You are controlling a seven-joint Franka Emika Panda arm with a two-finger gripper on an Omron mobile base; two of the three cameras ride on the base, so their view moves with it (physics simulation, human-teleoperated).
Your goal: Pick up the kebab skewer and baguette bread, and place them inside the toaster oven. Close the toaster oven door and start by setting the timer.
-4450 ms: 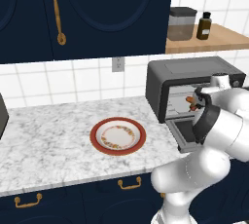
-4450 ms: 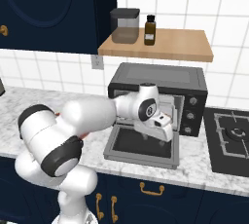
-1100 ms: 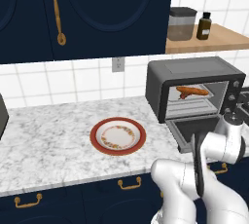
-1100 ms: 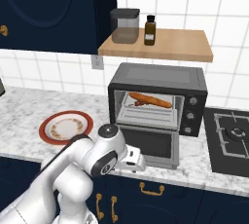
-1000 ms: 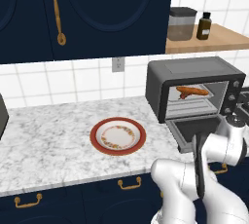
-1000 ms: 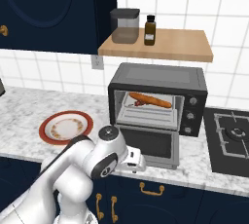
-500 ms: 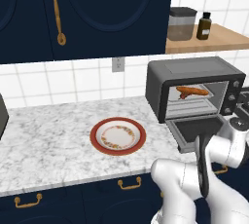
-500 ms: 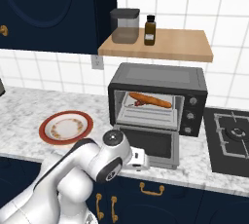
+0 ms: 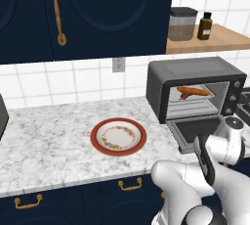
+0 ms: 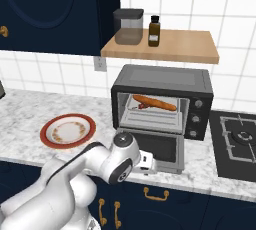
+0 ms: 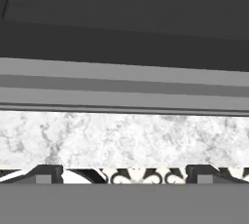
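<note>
The toaster oven stands at the counter's right end, and its door lies dropped flat. On the wire rack inside rests the baguette bread, also plain in the left base view. A small dark red bit under its left end looks like the kebab skewer. My gripper hangs just in front of and below the door's front edge. In the hand view it is open, with nothing between the fingertips, and faces the door's grey bar handle over the marble counter edge.
An empty red-rimmed plate sits on the counter left of the oven. The knob column is on the oven's right side, and a stove top lies beyond it. A shelf above holds a jar and a bottle.
The hand has left the oven and come down before the open door, leaving the baguette on the rack. Over the last second it has only crept slightly to the right.
</note>
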